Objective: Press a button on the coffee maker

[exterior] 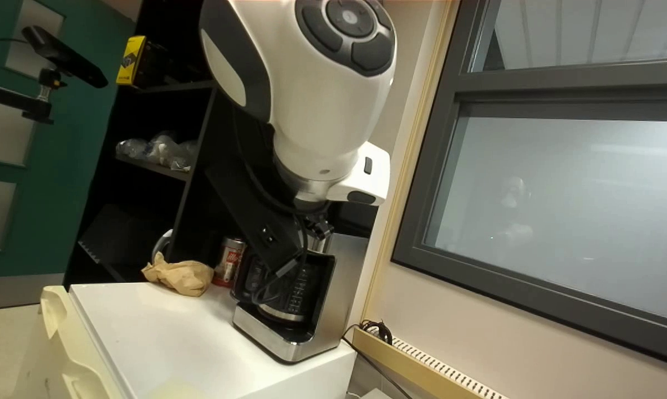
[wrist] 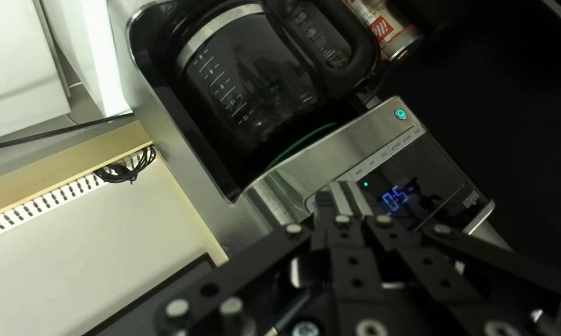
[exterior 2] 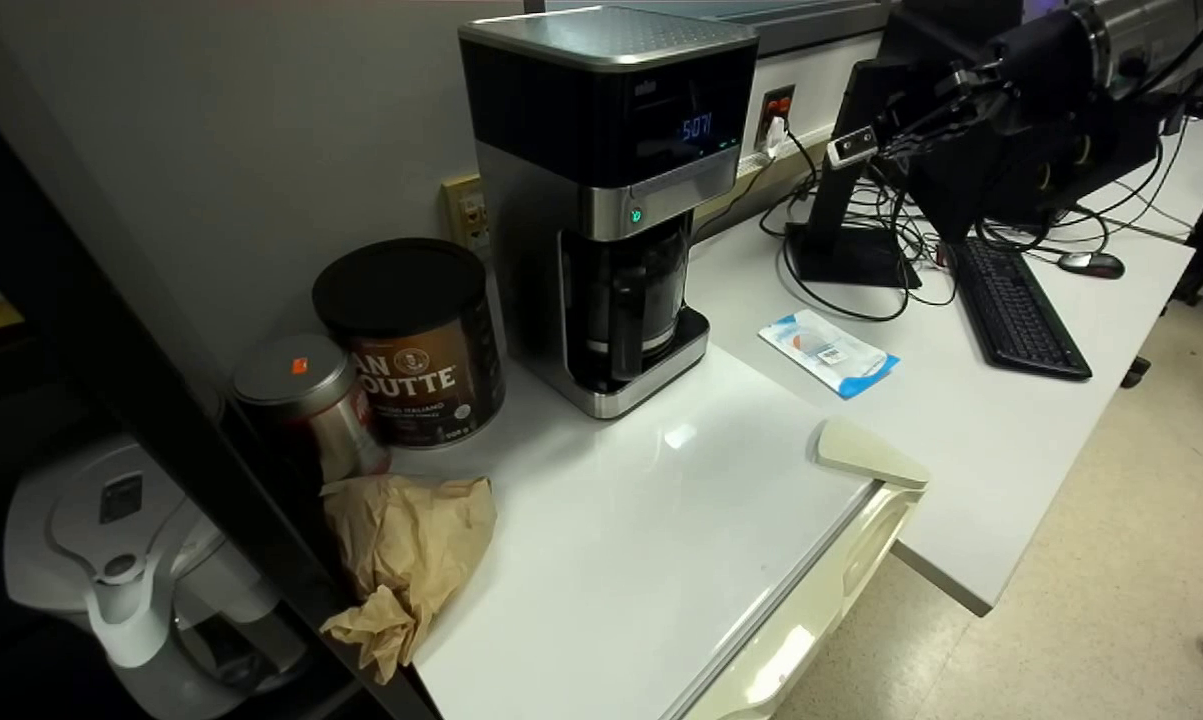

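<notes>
1 coffee maker (exterior 2: 573, 180), upright on the white top (exterior 2: 641, 560), visible in both exterior views and up close in the wrist view. 1 carafe (wrist: 257, 79) in it, 1 display (exterior 2: 696, 127) with blue digits, 1 round green light (exterior 2: 636, 215) below that. 1 gripper (wrist: 348, 196), jaws together, no gap i can see, holding nothing. in the wrist view its tips overlap the display's edge; in an exterior view they're off to the side, apart from the coffee maker. 2 cans alongside: brown can (exterior 2: 416, 390) just beside it, illy can (exterior 2: 316, 410) past that, can't tell if any touch. 1 crumpled paper bag (exterior 2: 411, 550) by the illy can. on the desk (exterior 2: 1021, 450) next over: 1 pouch (exterior 2: 829, 352), 1 monitor stand (exterior 2: 846, 265), 1 keyboard (exterior 2: 1021, 305), 1 mouse (exterior 2: 1091, 264). 2 outlets on the wall, a tan outlet (exterior 2: 473, 212) and an orange outlet (exterior 2: 776, 103); 1 plug (exterior 2: 775, 137) in the orange one. 1 black shelf (exterior 2: 251, 500) with 1 jug (exterior 2: 126, 540), 1 yellow box (exterior: 131, 61), plastic bags (exterior: 164, 151), count unclear.
</notes>
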Controlling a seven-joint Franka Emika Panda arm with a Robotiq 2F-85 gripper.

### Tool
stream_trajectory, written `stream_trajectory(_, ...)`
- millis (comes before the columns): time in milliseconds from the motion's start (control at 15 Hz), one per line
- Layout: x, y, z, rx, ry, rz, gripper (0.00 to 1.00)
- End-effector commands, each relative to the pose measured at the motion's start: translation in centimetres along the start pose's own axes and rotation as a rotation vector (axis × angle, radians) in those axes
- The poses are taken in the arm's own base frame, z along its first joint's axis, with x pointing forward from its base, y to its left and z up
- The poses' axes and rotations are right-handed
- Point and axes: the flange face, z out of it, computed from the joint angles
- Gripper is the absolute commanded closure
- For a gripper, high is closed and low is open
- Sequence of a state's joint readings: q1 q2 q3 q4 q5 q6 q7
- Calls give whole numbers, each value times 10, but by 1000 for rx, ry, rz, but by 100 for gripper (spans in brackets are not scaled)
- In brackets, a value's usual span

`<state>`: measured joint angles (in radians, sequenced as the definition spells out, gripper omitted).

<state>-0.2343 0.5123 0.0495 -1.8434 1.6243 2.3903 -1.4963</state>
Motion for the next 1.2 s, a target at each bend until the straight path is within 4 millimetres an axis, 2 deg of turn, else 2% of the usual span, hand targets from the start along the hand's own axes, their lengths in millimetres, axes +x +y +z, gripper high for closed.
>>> stream_trajectory(0,9,3,16,39,18,5,100)
stream_trajectory(667,26,1,49,59,2,-4,100)
stream_trajectory(1133,37,8,67,64,-4,35,100)
